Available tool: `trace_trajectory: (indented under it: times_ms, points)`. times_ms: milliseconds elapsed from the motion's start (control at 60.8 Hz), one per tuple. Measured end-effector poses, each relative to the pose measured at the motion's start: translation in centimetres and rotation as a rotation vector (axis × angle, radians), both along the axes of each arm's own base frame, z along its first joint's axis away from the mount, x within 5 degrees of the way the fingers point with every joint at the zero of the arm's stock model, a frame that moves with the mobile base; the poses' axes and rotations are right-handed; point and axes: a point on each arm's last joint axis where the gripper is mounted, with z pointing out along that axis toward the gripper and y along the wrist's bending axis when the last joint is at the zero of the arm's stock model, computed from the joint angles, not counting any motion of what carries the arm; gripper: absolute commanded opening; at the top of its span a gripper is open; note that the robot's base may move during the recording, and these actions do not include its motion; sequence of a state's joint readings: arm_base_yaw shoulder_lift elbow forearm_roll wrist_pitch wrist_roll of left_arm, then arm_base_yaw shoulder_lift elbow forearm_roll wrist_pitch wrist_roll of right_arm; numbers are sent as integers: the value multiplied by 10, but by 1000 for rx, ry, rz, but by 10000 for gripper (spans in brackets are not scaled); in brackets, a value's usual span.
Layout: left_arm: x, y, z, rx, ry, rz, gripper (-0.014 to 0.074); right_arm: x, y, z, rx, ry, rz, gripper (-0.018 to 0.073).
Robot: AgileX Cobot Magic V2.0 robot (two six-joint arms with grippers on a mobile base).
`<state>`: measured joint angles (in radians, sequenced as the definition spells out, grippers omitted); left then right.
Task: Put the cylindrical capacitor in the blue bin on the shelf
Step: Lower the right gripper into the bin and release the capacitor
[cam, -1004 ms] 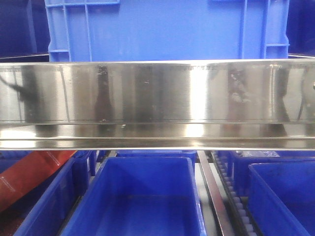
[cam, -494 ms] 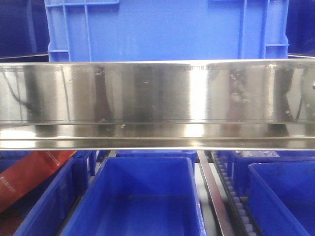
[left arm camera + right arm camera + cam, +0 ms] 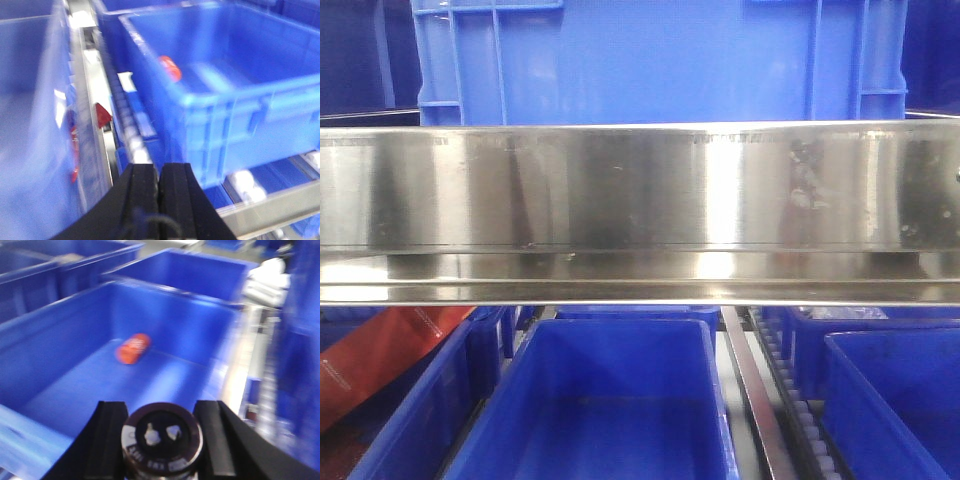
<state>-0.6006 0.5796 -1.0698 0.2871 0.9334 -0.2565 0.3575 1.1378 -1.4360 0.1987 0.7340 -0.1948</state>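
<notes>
**Right wrist-mounted view: capacitor held over a bin, release still to come**

Seen end-on, the small dark cylindrical capacitor [image 3: 162, 437], pale-ringed on top with two terminals, is pinched between the black fingers [image 3: 107, 435] of the right gripper [image 3: 161, 412]. The jaws bear on its sides. It hangs above the near end of an open blue plastic bin [image 3: 65, 335]. A stubby orange-red cylinder [image 3: 133, 348] lies farther in on the bin floor.

The step in hand looks like the carry to the bin. The next move probably calls for easing forward and down over bare floor, clear of the walls, and then spreading the jaws.

The left gripper [image 3: 160, 182] has its black pads pressed together on nothing, low beside a second blue bin [image 3: 240, 120]. In the front-facing view the shiny stainless-steel shelf rail [image 3: 640, 190] spans the frame, and neither arm shows directly.

Compared with a second ago, the dark reflections at the rail's left end have faded. The rail and bins sit as they did.
</notes>
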Motion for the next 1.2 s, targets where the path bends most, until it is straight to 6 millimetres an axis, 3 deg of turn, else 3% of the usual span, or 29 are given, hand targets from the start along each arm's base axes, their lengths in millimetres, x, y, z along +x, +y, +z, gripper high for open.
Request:
trace_trajectory:
  times_ms: [148,280,395,543,642,708,806,856,1004,1119,1201]
  points:
    - [-19,13,-12,-28,-33,2,-111,39,32,5,-23,51,66,-25]
    - [-28,20,-14,-45,-59,4,-111,79,63,-4,-54,111,111,-25]
    - [-31,21,-14,-51,-68,4,-111,120,89,-28,-85,189,135,-25]
    - [-31,21,-14,-51,-67,4,-111,154,106,-66,-128,287,140,-9]
    - [-31,21,-14,-56,-64,0,-111,168,113,-90,-154,348,142,134]
    - [-31,20,-14,-64,-58,-8,-111,174,116,-102,-168,381,143,319]
    - [-32,19,-15,-79,-49,-18,-111,177,118,-110,-178,402,145,538]
    - [-32,18,-15,-83,-46,-22,-111,177,118,-109,-177,400,145,575]
    - [-32,18,-15,-86,-44,-24,-111,175,117,-104,-173,390,145,522]
    - [-32,18,-15,-87,-43,-25,-111,171,115,-96,-165,371,145,412]
    - [-32,18,-15,-87,-43,-25,-111,165,112,-85,-155,348,145,278]
